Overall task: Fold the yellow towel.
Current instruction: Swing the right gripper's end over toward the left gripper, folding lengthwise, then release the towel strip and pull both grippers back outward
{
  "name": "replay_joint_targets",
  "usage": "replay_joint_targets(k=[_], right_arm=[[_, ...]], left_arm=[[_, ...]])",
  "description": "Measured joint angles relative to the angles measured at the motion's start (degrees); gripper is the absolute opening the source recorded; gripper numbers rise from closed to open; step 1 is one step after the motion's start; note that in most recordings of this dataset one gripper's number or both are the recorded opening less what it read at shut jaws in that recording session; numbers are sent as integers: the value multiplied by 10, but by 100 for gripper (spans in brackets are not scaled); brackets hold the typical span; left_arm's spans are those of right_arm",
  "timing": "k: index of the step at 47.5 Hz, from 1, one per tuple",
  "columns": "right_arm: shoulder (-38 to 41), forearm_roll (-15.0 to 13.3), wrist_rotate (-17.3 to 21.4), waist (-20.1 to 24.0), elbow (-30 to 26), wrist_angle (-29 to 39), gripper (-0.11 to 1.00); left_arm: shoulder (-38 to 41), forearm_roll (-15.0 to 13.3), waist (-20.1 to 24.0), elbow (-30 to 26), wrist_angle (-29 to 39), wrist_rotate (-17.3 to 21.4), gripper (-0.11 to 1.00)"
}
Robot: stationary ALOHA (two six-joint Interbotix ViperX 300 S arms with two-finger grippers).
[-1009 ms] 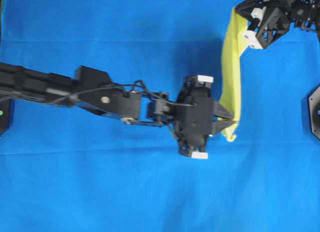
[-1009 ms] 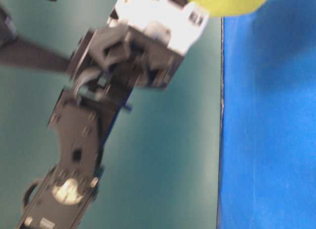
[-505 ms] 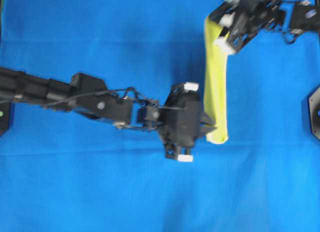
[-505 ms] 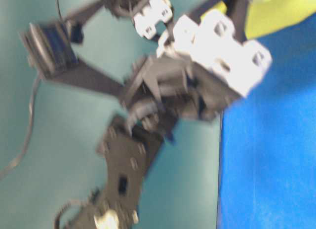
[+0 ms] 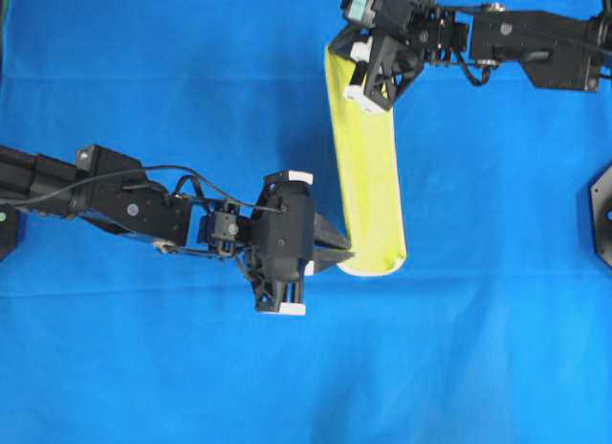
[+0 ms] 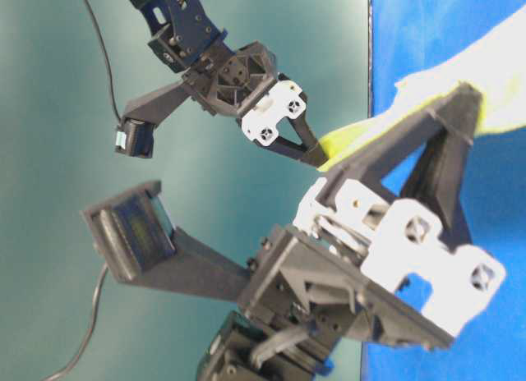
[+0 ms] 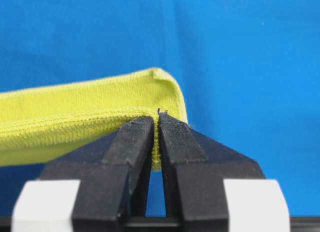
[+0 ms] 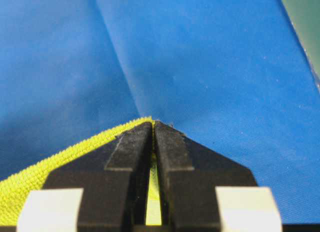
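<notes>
The yellow towel hangs as a long, doubled strip over the blue cloth, its lower end curled under. My left gripper is shut on its near corner; the left wrist view shows the hem pinched between the black fingers. My right gripper is shut on the far corner at the top, where yellow edge shows beside and between its fingertips. At table level, the left gripper fills the foreground and the right gripper holds the towel behind it.
A blue cloth covers the whole table. Black arm mounts sit at the right edge and the left edge. In the table-level view the cloth's edge borders a teal surface.
Both grippers have carried the towel leftward, the right one furthest. The strip has tilted from near vertical, and more of its broad face shows from above.
</notes>
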Motion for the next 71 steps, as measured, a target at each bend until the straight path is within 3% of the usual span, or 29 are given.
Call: replay_joint_targets(k=[14,20,23,29,32,38,52,62,71], right_arm=[[0,0,4,-2,8,0,2],[0,3,5,-3,12,0,4],[0,5,6,-5,12,0,15],[0,12,7,-14,13,1,54],[0,13,7,-17,12,1,64],[-1,13,14,-19,13,2,57],[-66,14,17,-20,32,33,58],[-168,18,24,-3,96,37,58],[-266,27,58,23,179,12,58]], left_arm=[[0,0,-1,5,14,7,3],[0,0,0,5,17,7,11],[0,1,-2,5,18,6,21],[-5,1,-8,6,36,7,47],[-13,1,-10,7,50,7,56],[-47,1,-11,18,97,8,67],[-165,1,-10,83,164,8,67],[-264,2,11,155,153,9,67],[-339,2,53,231,83,7,67]])
